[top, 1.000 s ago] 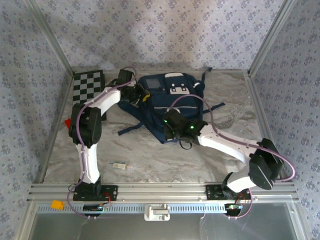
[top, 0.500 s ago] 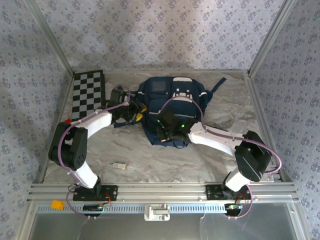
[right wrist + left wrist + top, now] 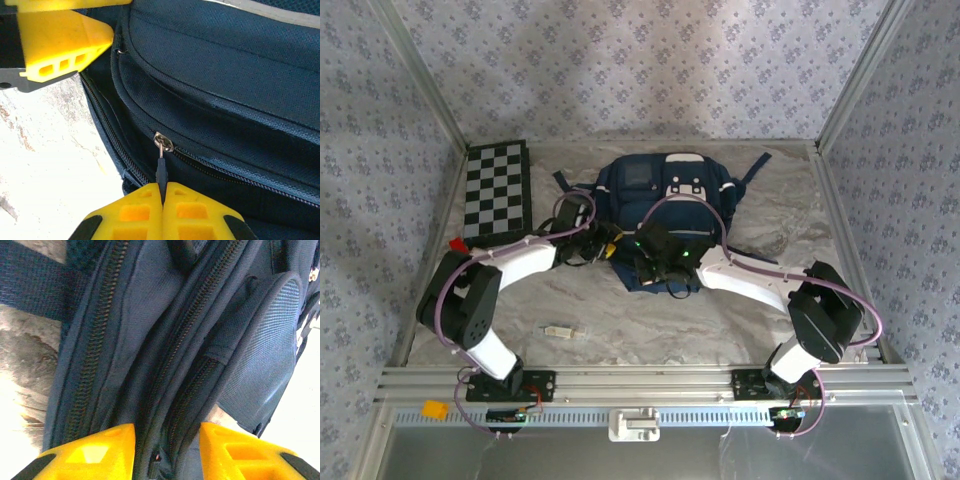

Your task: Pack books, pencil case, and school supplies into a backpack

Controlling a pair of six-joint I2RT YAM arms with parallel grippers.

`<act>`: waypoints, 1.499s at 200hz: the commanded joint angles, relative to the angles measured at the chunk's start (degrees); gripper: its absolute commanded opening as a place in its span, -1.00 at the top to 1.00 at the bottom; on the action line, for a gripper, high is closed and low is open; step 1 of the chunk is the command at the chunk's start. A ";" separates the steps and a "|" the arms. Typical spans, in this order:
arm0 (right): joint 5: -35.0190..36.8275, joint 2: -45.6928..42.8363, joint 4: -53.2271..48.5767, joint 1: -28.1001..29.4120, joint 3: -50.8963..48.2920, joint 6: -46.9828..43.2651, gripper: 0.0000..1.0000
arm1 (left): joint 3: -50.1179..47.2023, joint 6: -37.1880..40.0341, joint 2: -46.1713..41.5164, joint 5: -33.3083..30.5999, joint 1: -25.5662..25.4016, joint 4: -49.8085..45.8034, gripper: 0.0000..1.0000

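Note:
The navy backpack [image 3: 670, 195] lies flat in the middle of the table, front pocket up. My right gripper [image 3: 163, 186] is shut on the dark zipper pull [image 3: 161, 170] that hangs from a metal slider [image 3: 163, 141] at the backpack's near edge [image 3: 642, 265]. My left gripper [image 3: 167, 432] is open at the backpack's near-left corner [image 3: 605, 245]. Its yellow fingers [image 3: 105, 450] straddle a fabric fold with a zipper track [image 3: 165, 390]. A small pale stick, the school supplies [image 3: 558, 330], lies on the table in front of the left arm. The books and the pencil case are out of view.
A black-and-white chequered board [image 3: 500, 185] lies at the back left, with a tiny red block [image 3: 457, 243] by its near corner. Dark straps [image 3: 752, 165] trail from the backpack's back right. Patterned walls close in the table on three sides.
The backpack has turned a little and slid slightly right and forward. My left gripper came forward from its back-left corner to the near-left corner and opened. The right gripper stayed shut on the pull.

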 commanded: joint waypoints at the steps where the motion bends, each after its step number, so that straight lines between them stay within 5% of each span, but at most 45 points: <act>1: 1.77 -0.04 1.08 -0.46 -0.85 0.11 1.00 | -0.74 -2.45 -1.43 -1.53 -1.70 -0.11 0.27; 46: 1.67 1.61 1.22 -0.72 -0.14 0.11 1.00 | 1.21 -3.34 -0.93 -5.63 -4.95 -0.95 0.53; 89: 1.84 3.78 1.50 -1.71 1.82 -0.64 0.40 | 2.71 -2.70 0.57 -5.34 -4.12 -1.10 0.75; 133: 0.39 7.33 1.49 -3.50 3.56 0.63 0.30 | 2.70 -2.33 0.04 -5.65 -4.15 -1.49 0.81; 169: 0.71 10.18 0.52 -3.67 5.65 0.81 0.40 | 3.00 -2.11 0.06 -5.64 -4.15 -2.02 0.85; 246: 3.95 7.66 -2.87 -3.46 4.99 0.55 1.00 | 4.32 -0.15 -0.84 -7.19 -2.75 -4.65 1.00; 300: 6.49 1.75 -5.51 -1.99 2.80 1.49 1.00 | 5.96 1.94 -4.38 -6.92 -1.17 -9.70 1.00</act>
